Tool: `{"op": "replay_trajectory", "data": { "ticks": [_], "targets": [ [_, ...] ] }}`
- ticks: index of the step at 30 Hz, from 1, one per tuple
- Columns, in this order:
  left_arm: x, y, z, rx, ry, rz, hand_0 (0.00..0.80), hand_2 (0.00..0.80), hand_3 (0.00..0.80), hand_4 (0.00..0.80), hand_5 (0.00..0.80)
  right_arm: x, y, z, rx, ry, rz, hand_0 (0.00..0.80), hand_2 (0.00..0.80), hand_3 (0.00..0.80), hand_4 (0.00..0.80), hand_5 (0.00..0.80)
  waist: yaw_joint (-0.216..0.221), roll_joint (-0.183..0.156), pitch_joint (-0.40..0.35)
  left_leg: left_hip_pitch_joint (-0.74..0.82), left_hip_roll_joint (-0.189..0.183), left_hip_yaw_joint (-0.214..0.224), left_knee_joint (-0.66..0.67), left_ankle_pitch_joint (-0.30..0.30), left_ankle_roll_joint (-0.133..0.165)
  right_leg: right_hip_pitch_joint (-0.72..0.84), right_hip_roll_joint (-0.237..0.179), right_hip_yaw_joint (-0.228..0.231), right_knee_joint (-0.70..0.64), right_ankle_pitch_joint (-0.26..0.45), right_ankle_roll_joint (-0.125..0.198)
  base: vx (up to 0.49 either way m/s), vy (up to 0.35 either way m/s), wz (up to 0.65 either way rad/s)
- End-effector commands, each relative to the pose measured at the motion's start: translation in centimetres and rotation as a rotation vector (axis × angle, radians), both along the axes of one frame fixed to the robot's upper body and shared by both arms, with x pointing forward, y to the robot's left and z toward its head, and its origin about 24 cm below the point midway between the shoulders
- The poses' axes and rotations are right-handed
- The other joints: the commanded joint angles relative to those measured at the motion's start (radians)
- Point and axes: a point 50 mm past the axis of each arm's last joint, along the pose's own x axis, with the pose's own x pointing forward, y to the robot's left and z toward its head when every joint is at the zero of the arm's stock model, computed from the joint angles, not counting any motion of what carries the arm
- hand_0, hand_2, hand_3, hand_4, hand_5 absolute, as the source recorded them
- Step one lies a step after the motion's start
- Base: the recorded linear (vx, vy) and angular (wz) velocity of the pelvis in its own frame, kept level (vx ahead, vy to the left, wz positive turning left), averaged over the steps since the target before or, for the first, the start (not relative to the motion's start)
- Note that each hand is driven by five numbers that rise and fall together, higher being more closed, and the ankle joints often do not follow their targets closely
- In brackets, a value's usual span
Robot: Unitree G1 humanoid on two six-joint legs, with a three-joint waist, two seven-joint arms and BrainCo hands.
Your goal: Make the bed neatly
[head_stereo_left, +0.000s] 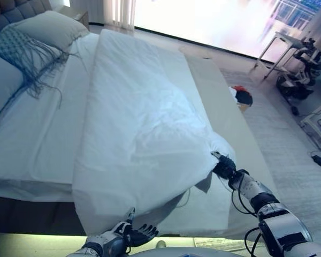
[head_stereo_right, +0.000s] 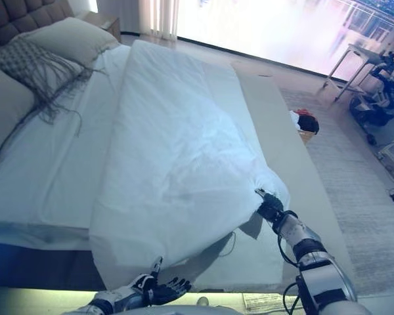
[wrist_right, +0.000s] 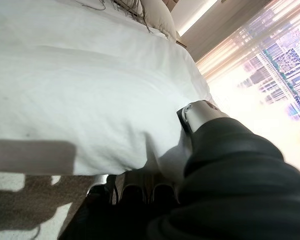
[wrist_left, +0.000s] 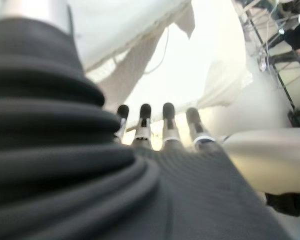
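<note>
A white duvet (head_stereo_left: 139,123) lies folded in a long strip across the bed (head_stereo_left: 37,139), and its near end hangs over the bed's side. My right hand (head_stereo_left: 223,167) is shut on the duvet's near right corner and holds it bunched up off the bed; in the right wrist view the fingers (wrist_right: 135,192) curl under the cloth's edge. My left hand (head_stereo_left: 129,234) is open and empty, low in front of the bed, just below the hanging duvet edge (wrist_left: 140,30). Its fingers (wrist_left: 167,117) are straight.
Pillows (head_stereo_left: 51,27) and a grey fringed throw (head_stereo_left: 21,51) lie at the head of the bed, far left. A long beige bench (head_stereo_left: 224,112) runs along the bed's right. A red and black item (head_stereo_left: 242,96), a white table (head_stereo_left: 281,45) and equipment (head_stereo_left: 299,80) stand beyond it.
</note>
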Motion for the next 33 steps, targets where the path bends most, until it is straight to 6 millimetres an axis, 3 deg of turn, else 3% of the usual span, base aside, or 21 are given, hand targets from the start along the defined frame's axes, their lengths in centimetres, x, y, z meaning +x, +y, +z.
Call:
{"op": "replay_trajectory", "data": {
  "ticks": [1, 11, 22, 31, 32, 33],
  "targets": [
    [0.1, -1.4, 0.1, -0.043, 0.052, -0.027, 0.0, 0.0, 0.0, 0.0, 0.0, 4.1, -0.6, 5.7, 0.047, -0.273, -0.05, 0.8, 0.8, 0.8, 0.8, 0.8, 0.001, -0.029, 0.039, -0.011, 0.067, 0.007, -0.002, -0.016, 0.011, 0.02, -0.07, -0.034, 0.0, 0.009, 0.092, 0.037, -0.033, -0.01],
    [3.7, -1.0, 0.7, 0.02, -0.224, 0.108, 0.0, 0.0, 0.0, 0.0, 0.0, 3.3, -0.6, 4.7, 0.046, -0.24, -0.052, 0.8, 0.8, 0.8, 0.8, 0.8, -0.006, -0.021, 0.033, 0.006, 0.068, 0.009, -0.002, -0.018, 0.009, 0.034, -0.073, -0.028, 0.0, 0.005, 0.096, 0.008, -0.002, -0.01],
    [5.6, 0.8, 1.3, 0.139, -0.426, 0.311, 0.0, 0.0, 0.0, 0.0, 0.0, 1.6, -1.8, 3.2, 0.042, -0.192, -0.093, 0.8, 0.8, 0.8, 0.8, 0.8, 0.015, -0.003, 0.024, 0.021, 0.06, -0.008, -0.002, -0.022, 0.009, 0.058, -0.087, -0.049, 0.0, 0.0, 0.1, 0.002, 0.002, 0.0],
    [5.9, 2.6, 1.4, 0.233, -0.451, 0.396, 0.0, 0.0, 0.0, 0.0, 0.0, 0.4, -2.8, 2.0, 0.038, -0.155, -0.118, 0.8, 0.8, 0.8, 0.8, 0.8, 0.028, 0.012, 0.009, 0.032, 0.052, -0.022, -0.002, -0.024, 0.009, 0.078, -0.097, -0.066, 0.0, -0.007, 0.098, 0.008, 0.018, 0.05],
    [5.9, 2.8, 1.4, 0.239, -0.457, 0.4, 0.06, 0.06, 0.06, 0.06, 0.06, 0.2, -2.9, 1.9, 0.036, -0.15, -0.119, 0.8, 0.8, 0.8, 0.8, 0.8, 0.028, 0.015, 0.007, 0.033, 0.05, -0.024, -0.002, -0.024, 0.009, 0.08, -0.098, -0.066, 0.0, -0.008, 0.098, -0.002, 0.049, 0.08],
    [6.0, 3.0, 1.5, 0.25, -0.464, 0.398, 0.584, 0.584, 0.584, 0.584, 0.584, 0.2, -3.0, 1.8, 0.035, -0.144, -0.12, 0.8, 0.8, 0.8, 0.8, 0.8, 0.028, 0.018, 0.006, 0.034, 0.048, -0.026, -0.002, -0.024, 0.01, 0.082, -0.1, -0.068, 0.0, -0.009, 0.098, -0.01, 0.047, 0.12]
  ]
}}
